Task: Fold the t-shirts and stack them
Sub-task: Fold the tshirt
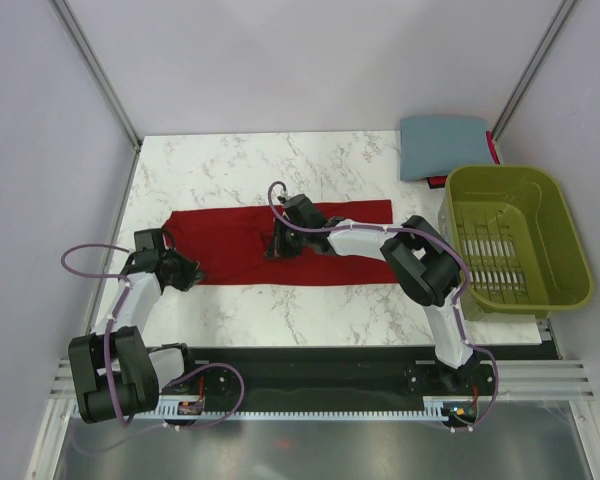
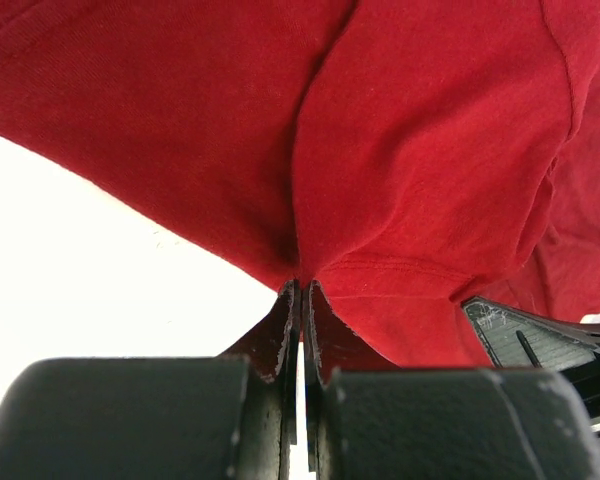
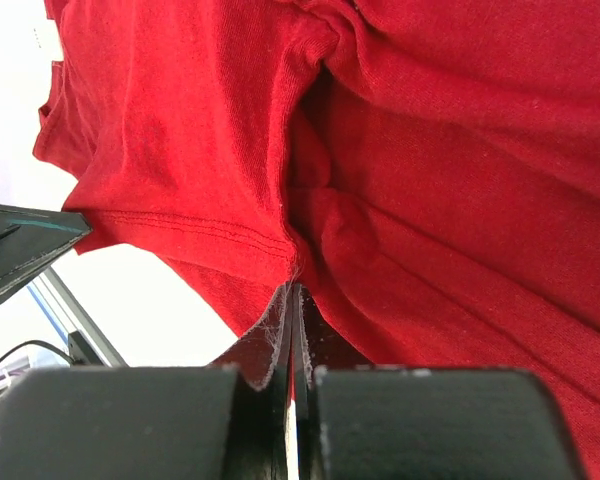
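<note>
Left gripper [image 2: 301, 300]: clamped on the left end of the dark red soft cloth t-shirt [image 1: 230, 245]. Right gripper [image 3: 292, 295]: clamped on it mid-length. The shirt's long axis is laid left-right. A folded slate blue-grey t-shirt [image 1: 442, 147] is set far right.

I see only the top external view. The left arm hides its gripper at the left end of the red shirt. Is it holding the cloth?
Observer: Yes. In the left wrist view the left gripper is shut on the dark red t-shirt, pinching a bunched fold.
Operator: And the right one, at the shirt's middle?
Observer: The right gripper is shut on the same shirt; a stitched hem runs into its fingertips.
Operator: One layer or more?
Observer: I cannot tell; the cloth creases tightly at the tips in both wrist views.
</note>
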Robot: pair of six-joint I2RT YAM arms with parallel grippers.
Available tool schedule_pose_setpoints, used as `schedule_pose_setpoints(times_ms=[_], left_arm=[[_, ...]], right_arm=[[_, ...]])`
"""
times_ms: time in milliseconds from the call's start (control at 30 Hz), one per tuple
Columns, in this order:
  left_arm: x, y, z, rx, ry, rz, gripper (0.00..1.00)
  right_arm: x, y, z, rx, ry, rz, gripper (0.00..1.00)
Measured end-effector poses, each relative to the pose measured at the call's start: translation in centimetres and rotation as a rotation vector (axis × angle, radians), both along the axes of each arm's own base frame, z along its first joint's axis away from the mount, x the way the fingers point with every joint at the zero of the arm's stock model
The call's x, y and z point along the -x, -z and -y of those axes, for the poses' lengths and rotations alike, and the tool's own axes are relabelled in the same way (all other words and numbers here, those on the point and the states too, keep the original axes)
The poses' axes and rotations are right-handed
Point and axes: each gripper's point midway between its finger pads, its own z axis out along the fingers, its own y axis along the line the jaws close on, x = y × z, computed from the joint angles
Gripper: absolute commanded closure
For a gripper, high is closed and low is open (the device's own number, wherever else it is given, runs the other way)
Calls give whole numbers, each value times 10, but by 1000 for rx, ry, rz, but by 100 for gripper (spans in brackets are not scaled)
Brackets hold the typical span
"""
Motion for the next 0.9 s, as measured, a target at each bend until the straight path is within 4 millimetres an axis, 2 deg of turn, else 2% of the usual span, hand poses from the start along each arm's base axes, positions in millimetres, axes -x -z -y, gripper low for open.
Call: schedule_pose_setpoints(times_ms=[167, 500, 567, 600, 900], left_arm=[[-1, 0, 0, 5, -11, -4, 98], [-10, -1, -2, 22, -39, -15, 98], [-10, 0, -2, 24, -42, -20, 98], [-10, 0, -2, 25, -42, -22, 98], [-10, 1, -2, 25, -43, -23, 98]], right_arm=[[-1, -1, 0, 2, 1, -1, 100], [-9, -18, -8, -31, -2, 19, 100], [-9, -16, -6, -18, 1, 19, 89], [-10, -14, -4, -9, 1, 24, 81], [-11, -9, 1, 32, -20, 59, 67]])
